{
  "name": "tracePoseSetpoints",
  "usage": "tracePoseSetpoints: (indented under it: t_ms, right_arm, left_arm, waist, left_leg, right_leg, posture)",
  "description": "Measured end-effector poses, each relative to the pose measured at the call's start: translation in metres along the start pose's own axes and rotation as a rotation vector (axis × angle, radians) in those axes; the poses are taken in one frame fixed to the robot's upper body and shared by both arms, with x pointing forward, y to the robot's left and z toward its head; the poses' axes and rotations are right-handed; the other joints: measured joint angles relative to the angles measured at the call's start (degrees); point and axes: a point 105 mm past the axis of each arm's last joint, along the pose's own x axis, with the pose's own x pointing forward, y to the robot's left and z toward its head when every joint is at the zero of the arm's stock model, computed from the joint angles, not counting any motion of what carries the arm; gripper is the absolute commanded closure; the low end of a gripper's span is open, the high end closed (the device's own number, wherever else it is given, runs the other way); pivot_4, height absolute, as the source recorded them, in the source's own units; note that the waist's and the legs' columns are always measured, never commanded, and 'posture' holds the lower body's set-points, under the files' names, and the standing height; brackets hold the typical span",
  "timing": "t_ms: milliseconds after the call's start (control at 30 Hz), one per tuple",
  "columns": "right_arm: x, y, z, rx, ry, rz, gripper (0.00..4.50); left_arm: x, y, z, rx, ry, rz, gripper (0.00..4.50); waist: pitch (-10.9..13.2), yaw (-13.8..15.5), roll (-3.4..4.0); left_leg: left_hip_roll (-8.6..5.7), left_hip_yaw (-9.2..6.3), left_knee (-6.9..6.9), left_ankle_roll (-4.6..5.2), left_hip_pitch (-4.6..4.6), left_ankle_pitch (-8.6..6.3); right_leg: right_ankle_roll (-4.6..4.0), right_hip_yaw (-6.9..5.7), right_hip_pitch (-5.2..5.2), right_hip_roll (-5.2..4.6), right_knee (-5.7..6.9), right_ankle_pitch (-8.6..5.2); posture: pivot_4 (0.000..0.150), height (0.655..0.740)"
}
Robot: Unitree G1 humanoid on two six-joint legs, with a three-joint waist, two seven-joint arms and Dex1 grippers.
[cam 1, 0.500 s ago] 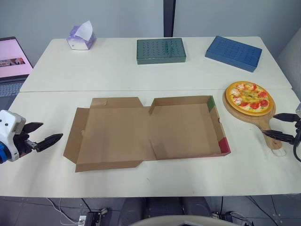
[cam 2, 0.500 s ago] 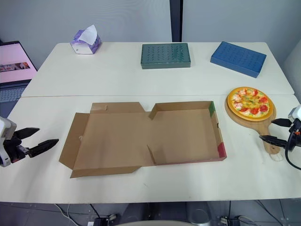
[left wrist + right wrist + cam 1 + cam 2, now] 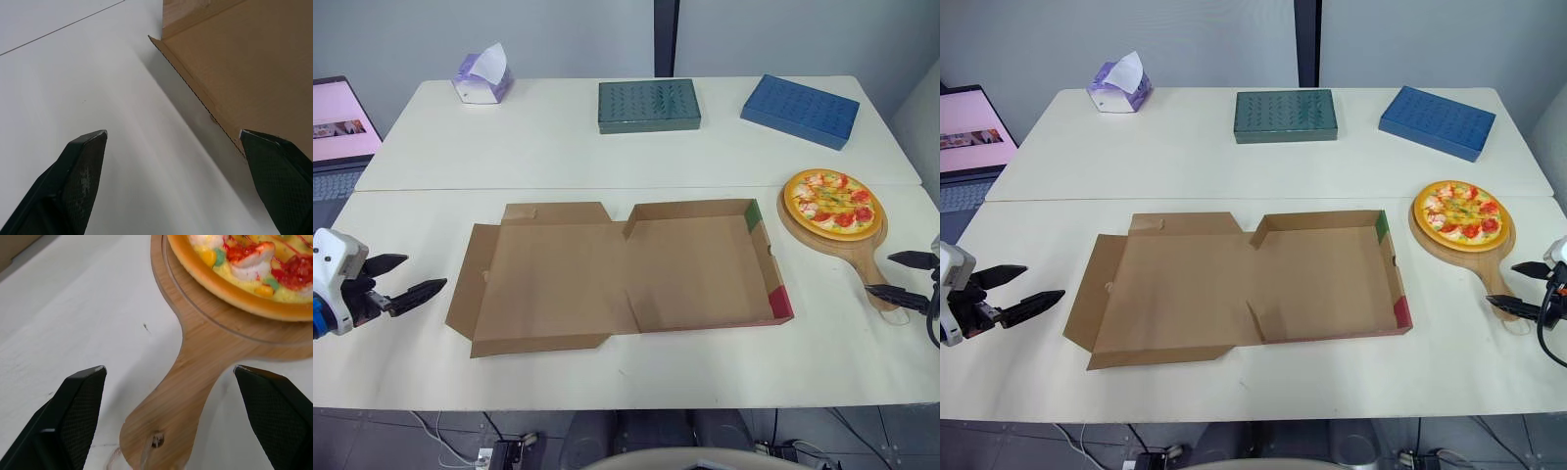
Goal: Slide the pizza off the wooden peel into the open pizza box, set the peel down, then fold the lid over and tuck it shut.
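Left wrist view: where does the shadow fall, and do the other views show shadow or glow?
Left wrist view: a soft grey shadow lies on the table along the pizza box edge. Left eye view: the box's centre flap shades its floor, and the laptop screen glows pink. Right wrist view: the peel throws barely any shadow.

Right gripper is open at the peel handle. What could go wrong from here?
1. The right gripper is open around the end of the peel handle; gripped that far from the pizza, the peel may tip and spill it on the table.
2. The right wall of the pizza box faces the peel; the board could catch it and shove the box, as the left gripper hangs open, apart from the lid.
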Motion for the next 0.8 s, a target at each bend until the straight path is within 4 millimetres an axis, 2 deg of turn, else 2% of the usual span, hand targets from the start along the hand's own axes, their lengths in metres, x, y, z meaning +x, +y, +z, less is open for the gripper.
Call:
tracePoseSetpoints:
  t_ms: [300, 800]
  right_arm:
    - [-0.002, -0.001, -0.004, 0.009, 0.009, -0.019, 0.02]
    - [-0.002, 0.0, -0.012, 0.023, 0.029, -0.035, 0.02]
  left_arm:
    - [0.002, 0.001, 0.011, 0.012, -0.054, -0.028, 0.0]
    - [-0.007, -0.002, 0.007, -0.046, -0.053, -0.042, 0.0]
  waist:
    - [0.0, -0.03, 0.0]
    - [0.0, -0.06, -0.01]
  left_leg:
    - [0.0, 0.03, 0.0, 0.0, 0.01, 0.0]
    - [0.01, 0.07, 0.0, 0.02, 0.0, -0.01]
  right_leg:
    - [0.02, 0.03, -0.01, 0.0, 0.0, 0.01]
    - [0.04, 0.09, -0.03, 0.01, 0.0, 0.02]
  posture:
    - [0.15, 0.74]
    - [0.15, 0.74]
